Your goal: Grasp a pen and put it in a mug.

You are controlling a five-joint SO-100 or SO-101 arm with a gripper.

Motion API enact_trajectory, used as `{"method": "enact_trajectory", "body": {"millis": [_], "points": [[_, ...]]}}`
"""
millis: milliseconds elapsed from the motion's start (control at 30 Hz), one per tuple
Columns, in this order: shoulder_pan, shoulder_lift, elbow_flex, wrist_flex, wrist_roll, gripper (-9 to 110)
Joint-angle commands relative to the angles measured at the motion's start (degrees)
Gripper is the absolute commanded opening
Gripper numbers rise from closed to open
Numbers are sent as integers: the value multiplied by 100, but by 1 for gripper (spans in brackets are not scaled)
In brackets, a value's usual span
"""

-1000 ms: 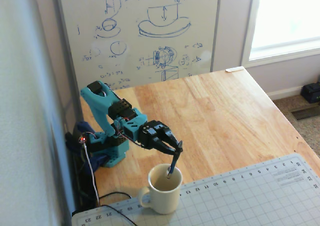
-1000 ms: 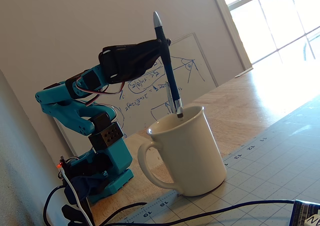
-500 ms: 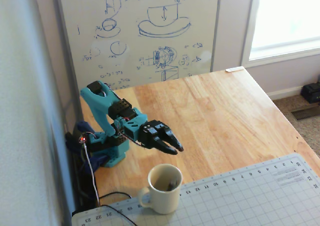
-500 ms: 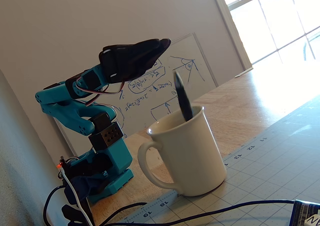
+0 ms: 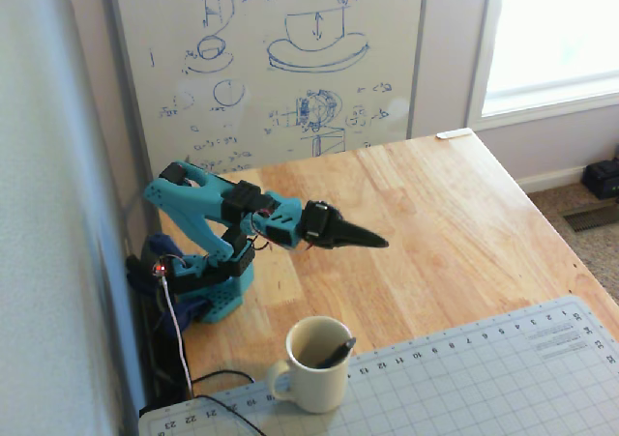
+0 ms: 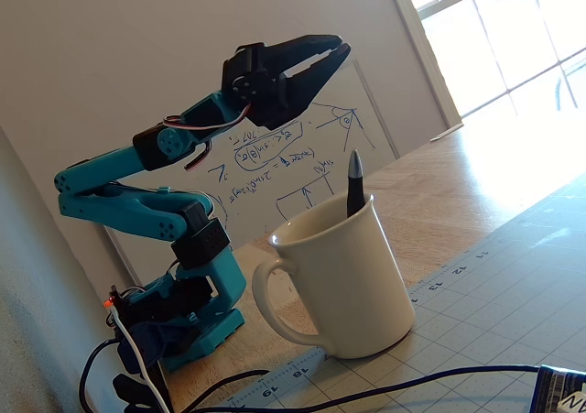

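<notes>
The cream-white mug (image 5: 311, 368) stands at the near edge of the wooden table, partly on the cutting mat; it fills the foreground in the other fixed view (image 6: 343, 285). The dark pen (image 5: 336, 353) stands inside the mug, leaning on the rim, its tip sticking up above the rim (image 6: 353, 184). My gripper (image 5: 379, 242) is empty, raised well above and behind the mug, pointing right. Its black jaws are nearly together, with only a thin gap showing in the low fixed view (image 6: 341, 54).
A grey gridded cutting mat (image 5: 464, 378) covers the near part of the wooden table (image 5: 435, 214). A whiteboard (image 5: 271, 59) stands behind the arm. The teal arm base (image 5: 208, 291) sits at the table's left edge, with cables (image 5: 208, 383) trailing near the mug.
</notes>
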State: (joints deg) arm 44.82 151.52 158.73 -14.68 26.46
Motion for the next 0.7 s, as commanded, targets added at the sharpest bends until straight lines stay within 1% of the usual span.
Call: {"method": "enact_trajectory", "body": {"millis": [0,100,200,267,400,667], "points": [[-817,211,-536,-97,-1099,3],[-1494,211,-510,220,-1898,3],[-2065,229,-563,923,-2663,3],[-2391,360,-563,1441,-2979,3],[-2953,747,-536,2610,-3252,3],[-3850,1433,-545,5309,-3270,3]]}}
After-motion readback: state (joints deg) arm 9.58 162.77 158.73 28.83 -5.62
